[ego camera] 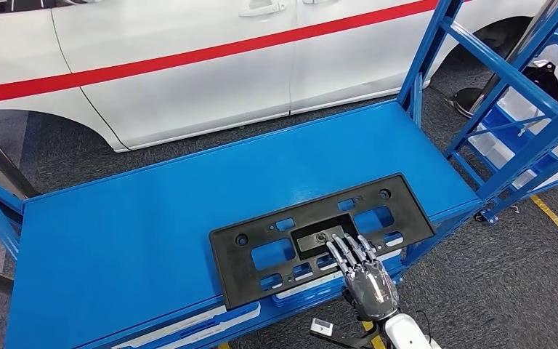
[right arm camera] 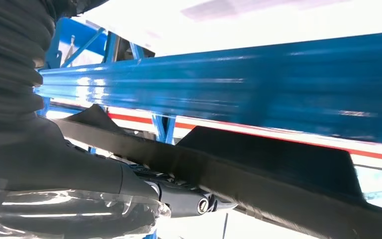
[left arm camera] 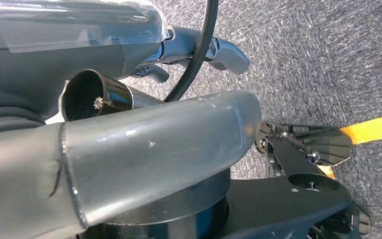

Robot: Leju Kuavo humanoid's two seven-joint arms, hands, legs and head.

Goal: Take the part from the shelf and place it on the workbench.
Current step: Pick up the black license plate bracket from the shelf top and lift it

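I count one part (ego camera: 320, 236): a flat black plastic plate with rectangular cut-outs, held above the blue workbench (ego camera: 152, 233) near its front edge, slightly turned so its right end sits farther back than its left. Its front rim hangs a little over the bench lip.

My right hand (ego camera: 360, 270) comes up from below at the front edge, about the middle of the part. The fingers (ego camera: 345, 251) lie stretched forward and close together, side by side, flat on top of the part with the tips on its small centre panel. In the right wrist view the dark edge of the part (right arm camera: 258, 174) runs across just past the hand (right arm camera: 129, 184), with the blue bench edge (right arm camera: 278, 89) beyond it; the thumb lies under that edge, so I read the part as pinched between the fingers above and the thumb below.

My left hand (left arm camera: 144, 149) hangs over grey carpet (left arm camera: 328, 59) with a yellow floor line (left arm camera: 373, 127); I see a thick grey tube, and a darker finger beyond it, but I cannot tell whether the fingers are spread or curled.

Beyond the bench stands one white car (ego camera: 211, 58) with a red stripe, and one blue shelf frame (ego camera: 523, 109) rises at the right.
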